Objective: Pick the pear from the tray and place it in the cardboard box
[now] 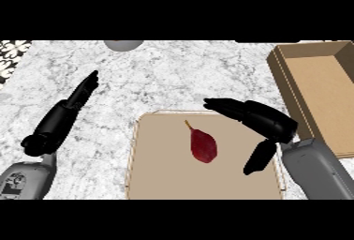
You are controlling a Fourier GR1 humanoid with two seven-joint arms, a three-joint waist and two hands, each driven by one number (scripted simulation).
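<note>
Spreading across the whole view, the marble counter carried everything else, and its two containers sat on the robot's right half, probably so that one arm could serve both. The tray, a flat tan sheet with a thin raised rim, lay nearest the robot and held only the pear. Beyond it to the right stood the box, its walls upright and its brown floor showing nothing inside, so the placing was judged not yet done. The right hand hung over the tray's right side with fingers stretched out straight toward the far rim and thumb dropped apart from them, wide and holding nothing, just beside the fruit but not touching it; that spread looked like readiness to close round it. The left hand rested over bare counter left of the tray, fingers straight, holding nothing. The pear, dark red, lay on its side mid-tray, its stem pointing away from the robot.
</note>
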